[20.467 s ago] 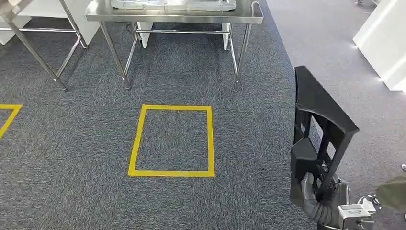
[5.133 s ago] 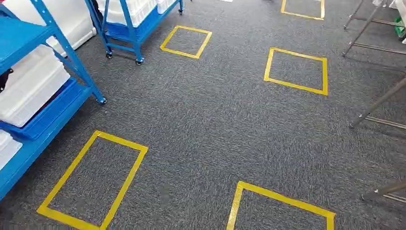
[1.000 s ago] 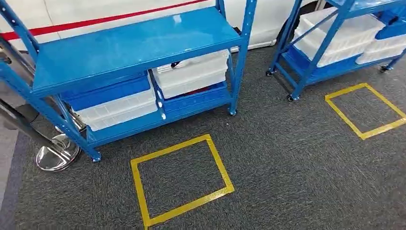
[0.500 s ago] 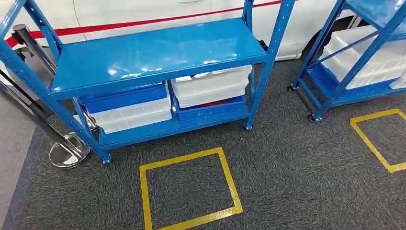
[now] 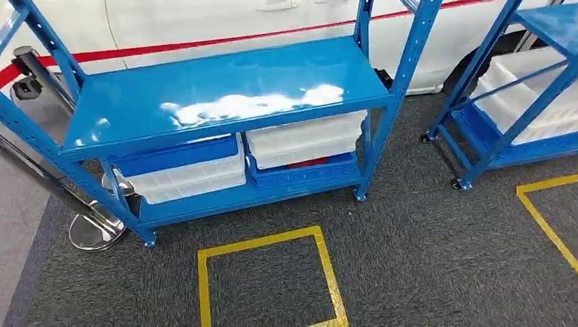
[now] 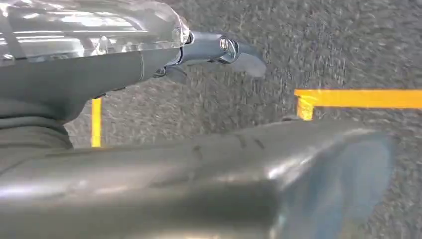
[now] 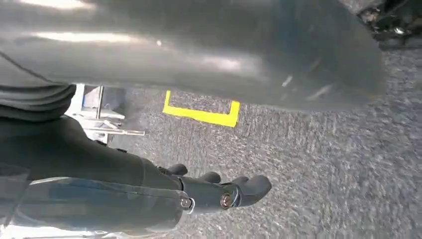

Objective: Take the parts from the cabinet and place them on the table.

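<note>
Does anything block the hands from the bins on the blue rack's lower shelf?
The blue rack's bare upper shelf overhangs the white bins and blue bins, so access is from the open front. There nothing visible blocks them. Both the left hand and the right hand hang over carpet, holding nothing.

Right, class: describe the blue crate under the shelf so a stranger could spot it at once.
Find the blue rack facing the yellow floor square. On its bottom shelf, right side, sits the blue crate. Unlike its neighbours, it carries a white bin on top.
</note>
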Robot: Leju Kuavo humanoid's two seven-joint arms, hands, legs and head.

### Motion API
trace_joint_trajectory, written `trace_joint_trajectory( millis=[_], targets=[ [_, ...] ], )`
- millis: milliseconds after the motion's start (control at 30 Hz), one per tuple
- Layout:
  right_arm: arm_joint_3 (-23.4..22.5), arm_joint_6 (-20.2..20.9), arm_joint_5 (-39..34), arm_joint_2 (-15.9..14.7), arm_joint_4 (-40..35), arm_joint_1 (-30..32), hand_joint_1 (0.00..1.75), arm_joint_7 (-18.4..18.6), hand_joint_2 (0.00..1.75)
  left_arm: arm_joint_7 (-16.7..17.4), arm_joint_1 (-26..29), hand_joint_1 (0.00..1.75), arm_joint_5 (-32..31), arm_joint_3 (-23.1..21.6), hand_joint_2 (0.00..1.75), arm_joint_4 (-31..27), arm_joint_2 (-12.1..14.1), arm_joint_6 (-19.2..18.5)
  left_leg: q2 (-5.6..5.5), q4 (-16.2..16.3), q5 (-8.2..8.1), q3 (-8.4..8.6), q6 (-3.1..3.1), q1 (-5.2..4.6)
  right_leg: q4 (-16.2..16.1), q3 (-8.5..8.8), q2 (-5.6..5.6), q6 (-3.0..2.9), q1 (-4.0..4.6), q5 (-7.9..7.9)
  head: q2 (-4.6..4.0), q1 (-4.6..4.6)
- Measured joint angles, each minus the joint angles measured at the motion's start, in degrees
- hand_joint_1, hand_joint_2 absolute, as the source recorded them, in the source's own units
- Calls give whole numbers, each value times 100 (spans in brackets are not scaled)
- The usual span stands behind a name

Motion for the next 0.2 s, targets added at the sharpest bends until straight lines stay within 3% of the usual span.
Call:
trace_joint_trajectory(
  millis=[33, 67, 100, 133, 167, 200],
  targets=[
    [-7, -2, -2, 2, -2, 7, 0, 0, 0, 2, -18, 0, 0, 0, 0, 0, -2, 0, 3, -37, -1, 41, 30, -4, -9, 106, -4, 29, -3, 33, 2, -7],
    [-13, 0, -2, 0, -7, 11, 0, -2, 0, 4, -19, 0, 7, 0, 0, 0, -2, 2, -13, -121, -45, 142, 50, -9, 34, 107, -18, 95, -2, 127, 2, -6],
    [-22, 5, -2, 0, -9, -8, 0, -7, 0, 4, -28, 0, 9, -2, 0, 0, -2, 2, -52, -286, -32, 353, 74, 52, 247, 47, -18, 141, -12, 182, 2, -7],
    [-28, 7, -2, -15, -9, -9, 0, -11, 0, 7, -39, 0, 11, -2, 0, 0, -9, 0, -56, -343, -50, 446, 76, 54, 490, -57, 7, 170, -21, 222, 0, -6],
    [-31, 11, -2, -17, -9, -25, 0, -11, 0, 13, -45, 0, 15, 0, 0, 0, -7, 0, -62, -371, -83, 511, 112, 58, 840, -303, 22, 152, -20, 91, 2, 2],
    [-31, 18, -2, -17, -9, -38, 0, -11, 0, 18, -49, 0, 24, 0, 0, 0, -9, 2, -67, -372, -129, 557, 103, 59, 1189, -584, 29, 159, -25, -117, 2, 0]
  ],
)
